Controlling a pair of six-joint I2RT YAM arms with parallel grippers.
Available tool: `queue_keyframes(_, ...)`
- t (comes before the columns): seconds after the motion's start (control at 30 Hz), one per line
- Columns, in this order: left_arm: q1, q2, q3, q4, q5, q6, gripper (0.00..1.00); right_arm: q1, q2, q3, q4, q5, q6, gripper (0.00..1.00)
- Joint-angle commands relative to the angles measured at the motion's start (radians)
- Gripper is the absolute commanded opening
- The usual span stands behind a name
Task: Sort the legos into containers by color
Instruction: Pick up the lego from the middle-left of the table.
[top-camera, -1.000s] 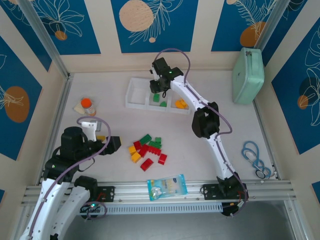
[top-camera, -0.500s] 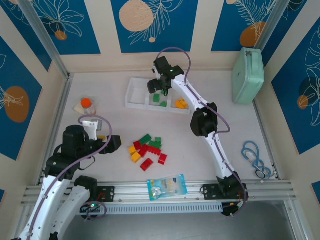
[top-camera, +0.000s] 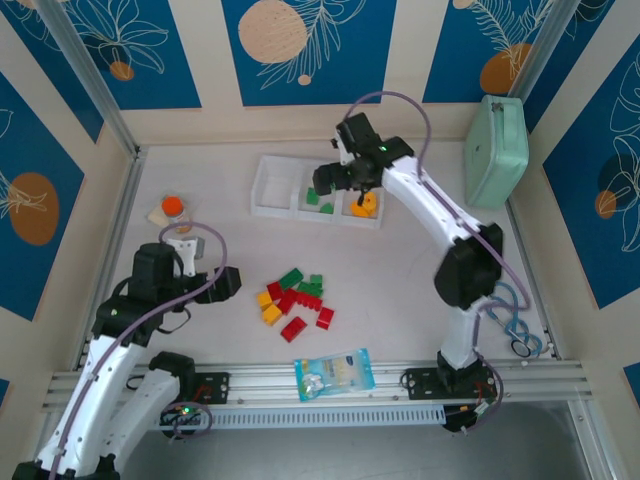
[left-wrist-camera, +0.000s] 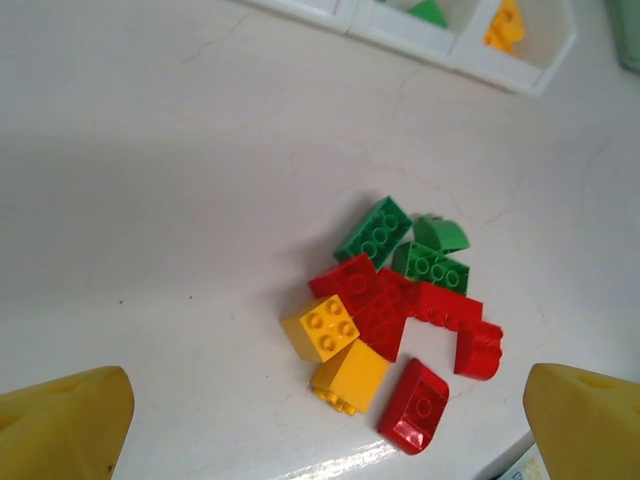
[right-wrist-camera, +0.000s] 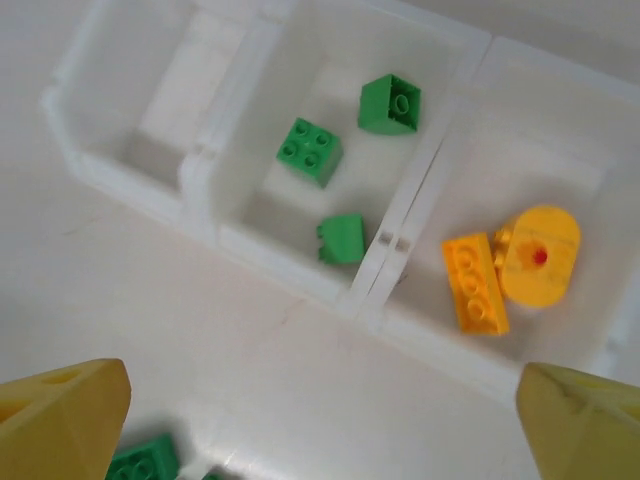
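Glossy white plastic tray, three square cells – the middle one holds three studded green legos, the right one a long orange brick touching a round yellow piece. Right gripper hangs over the tray's near rim, its blunt yellow fingers spread wide. Well nearer than the tray, a heap of studded red, green and yellow blocks lies on the matte table – left gripper above it, likewise spread

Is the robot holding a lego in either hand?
No. The left gripper and the right gripper are both open, nothing between their fingers.
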Motion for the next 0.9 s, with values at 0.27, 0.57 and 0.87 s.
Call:
queue_keyframes(0.27, -0.246, 0.189, 0.063, -0.087, -0.185, -0.106, 1.00, 0.012, -0.523, -0.733, 0.221, -0.184, 0.130, 1.00)
queue_keyframes(0.57, -0.358, 0.345, 0.045, -0.011, -0.260, -0.197, 0.97, -0.002, -0.712, -0.962, 0.223, -0.176, 0.153, 1.00)
queue_keyframes(0.87, -0.377, 0.526, 0.039, 0.052, -0.286, -0.299, 0.88, -0.001, -0.682, -0.986, 0.235, -0.204, 0.177, 0.98)
